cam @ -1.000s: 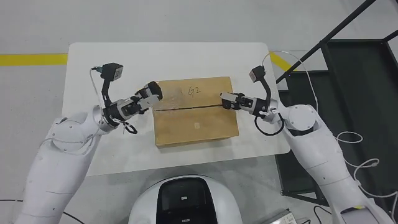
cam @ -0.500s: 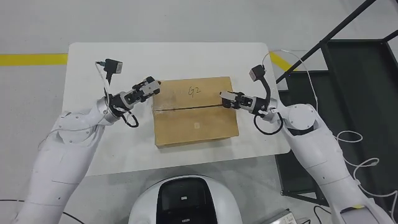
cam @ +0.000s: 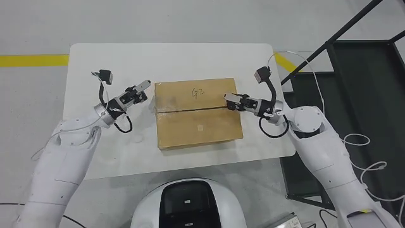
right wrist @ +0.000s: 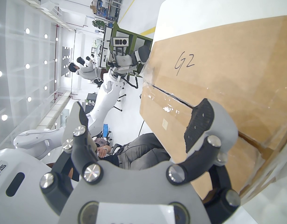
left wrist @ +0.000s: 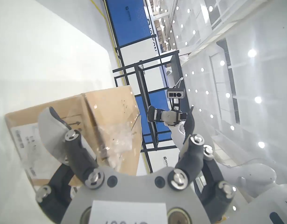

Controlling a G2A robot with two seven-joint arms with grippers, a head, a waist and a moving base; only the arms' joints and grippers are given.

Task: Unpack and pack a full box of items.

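A: Where's the cardboard box (cam: pixel 199 123)?
B: In the middle of the white desk (cam: pixel 126 60), closed, a seam (cam: pixel 190 108) running across its top.
A: And the left gripper (cam: pixel 145 90)?
B: Just beside the box's left end, fingers (left wrist: pixel 50 127) spread, holding nothing.
A: The right gripper (cam: pixel 226 102)?
B: At the box's right end by the seam, fingers spread too, one over the top. I can't tell whether it touches.

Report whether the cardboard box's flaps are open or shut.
Shut. Both top flaps of the cardboard box lie flat, meeting at a middle seam.
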